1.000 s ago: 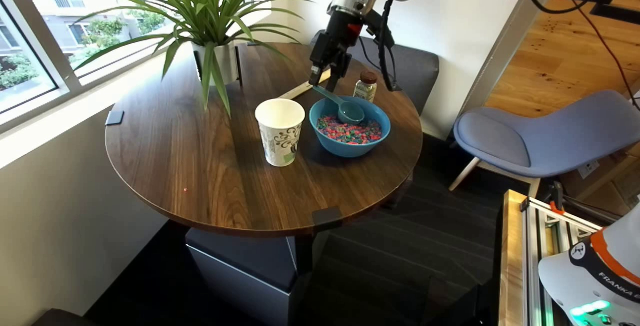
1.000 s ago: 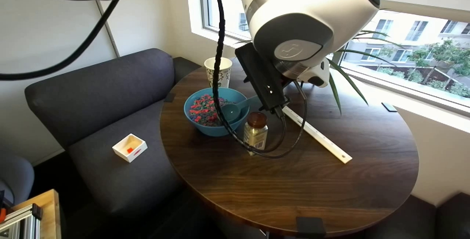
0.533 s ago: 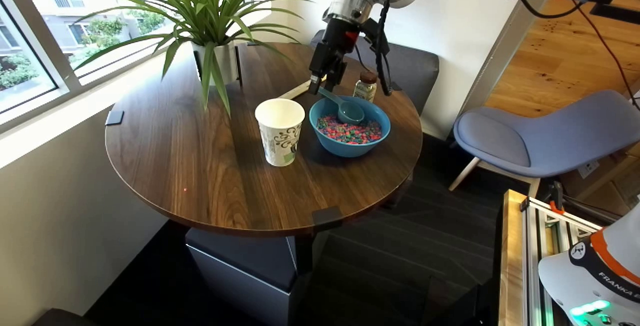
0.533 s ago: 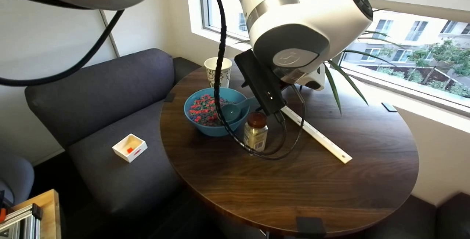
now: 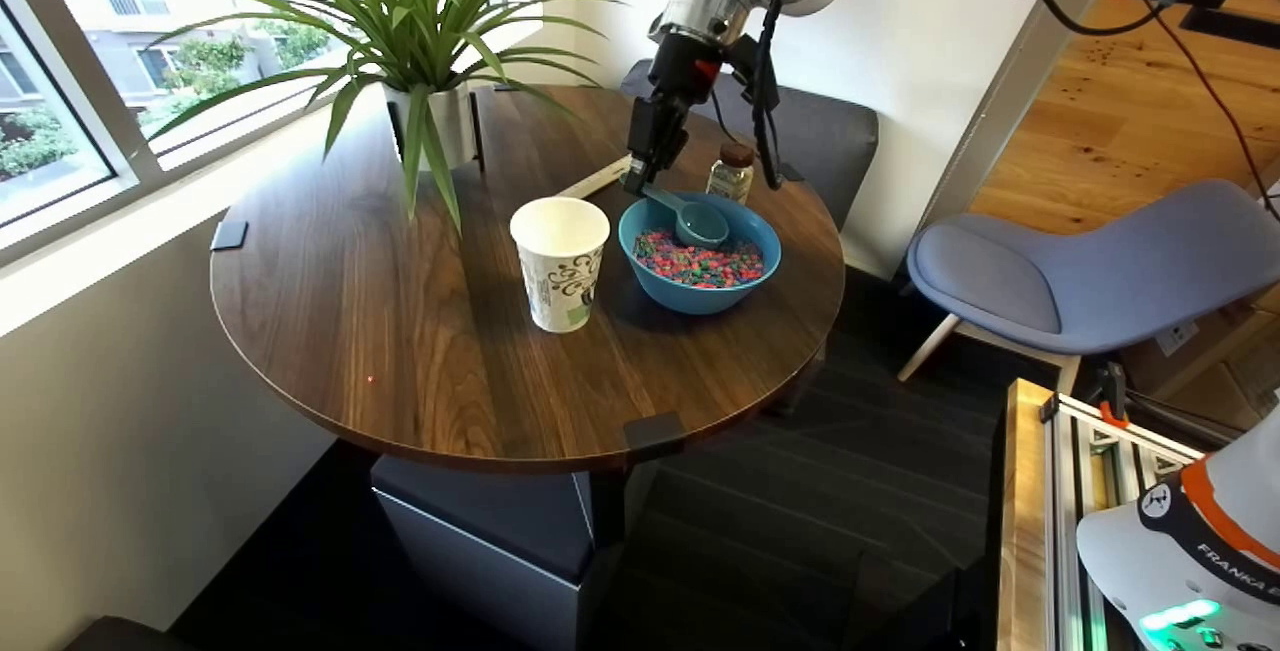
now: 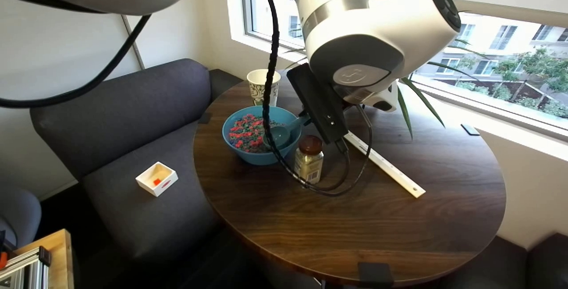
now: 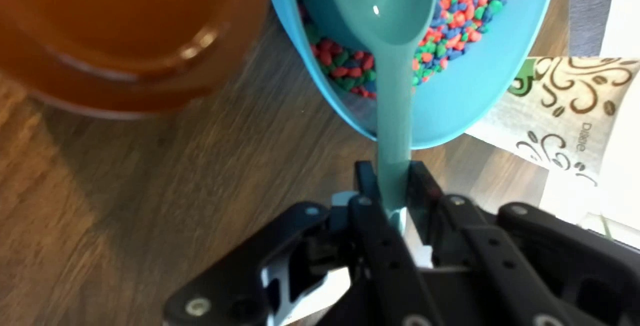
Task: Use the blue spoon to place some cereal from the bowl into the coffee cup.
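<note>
The blue spoon rests with its scoop on the cereal inside the bowl and its handle leaning out over the rim. My gripper is shut on the end of that handle, one finger on each side. In an exterior view the gripper hangs just outside the bowl, on the rim side where the handle sticks out. The coffee cup stands upright beside the bowl; its inside looks plain white. In an exterior view the wrist hides the fingertips.
A jar with a brown lid stands close by the bowl and looms large in the wrist view. A pale flat strip lies on the table beyond the gripper. A potted plant stands near the window. An arm cable loops past the bowl.
The gripper has lowered slightly toward the spoon's handle, and its fingers have come together around it. Spoon, bowl and cup look unmoved.
</note>
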Tool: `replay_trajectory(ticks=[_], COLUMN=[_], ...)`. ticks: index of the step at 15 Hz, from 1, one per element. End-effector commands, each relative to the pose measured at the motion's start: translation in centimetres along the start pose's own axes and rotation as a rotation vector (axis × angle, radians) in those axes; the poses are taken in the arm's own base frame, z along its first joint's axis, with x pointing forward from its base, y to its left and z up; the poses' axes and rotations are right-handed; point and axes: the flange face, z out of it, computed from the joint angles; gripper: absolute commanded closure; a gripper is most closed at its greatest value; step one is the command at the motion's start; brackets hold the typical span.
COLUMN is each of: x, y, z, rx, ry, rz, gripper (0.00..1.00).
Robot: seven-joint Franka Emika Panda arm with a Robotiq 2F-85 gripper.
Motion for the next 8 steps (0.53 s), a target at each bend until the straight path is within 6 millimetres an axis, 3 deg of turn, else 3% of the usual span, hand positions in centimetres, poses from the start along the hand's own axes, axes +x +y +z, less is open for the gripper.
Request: replay_trajectory(ticks=[1,5,8], x=[0.1,0.0,-0.6], y=[0.3,0.1,-1.8], z=[0.3,0.2,-1.5], rx=[0.065,0.109,0.131], ry=[0.001,0.021,0.112], rz=[-0.018,-0.022,-0.034], gripper=[1.00,0.98,0.98])
